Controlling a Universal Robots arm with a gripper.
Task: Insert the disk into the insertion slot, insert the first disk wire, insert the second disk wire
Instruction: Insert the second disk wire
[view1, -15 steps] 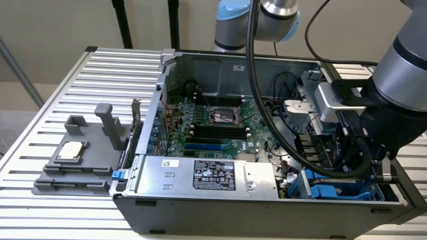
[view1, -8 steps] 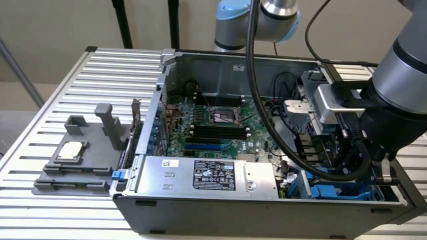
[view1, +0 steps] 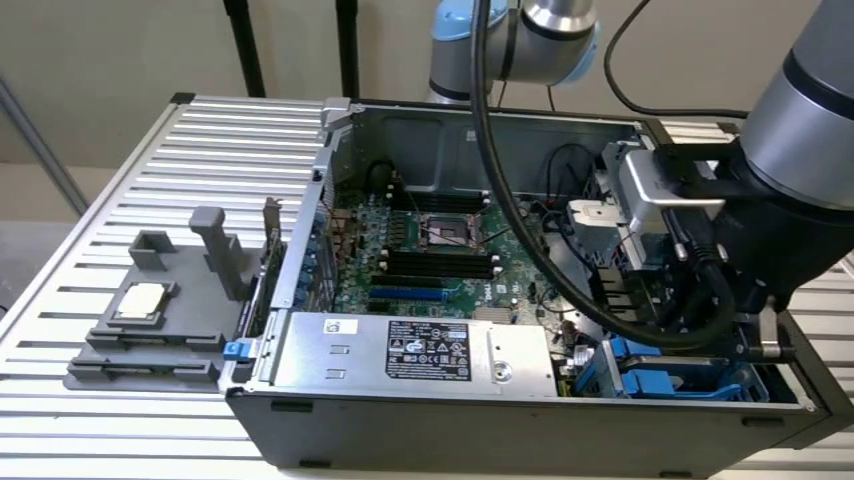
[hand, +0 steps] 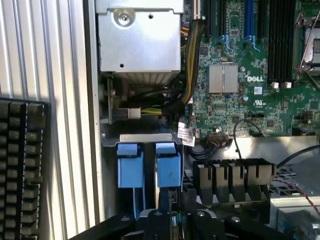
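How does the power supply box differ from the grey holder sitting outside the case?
The power supply is shiny metal with a printed label; the holder is matte grey plastic with upright posts. The power supply sits inside the case; the holder lies on the slatted table. Both are grey.

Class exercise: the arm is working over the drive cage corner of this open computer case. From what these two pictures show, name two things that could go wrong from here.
1. Loose wires lie beside the blue drive-cage tabs, right where the gripper hovers; it might snag them.
2. The arm's own black cable hangs in the air above the open case and could catch on its parts as the arm shifts.
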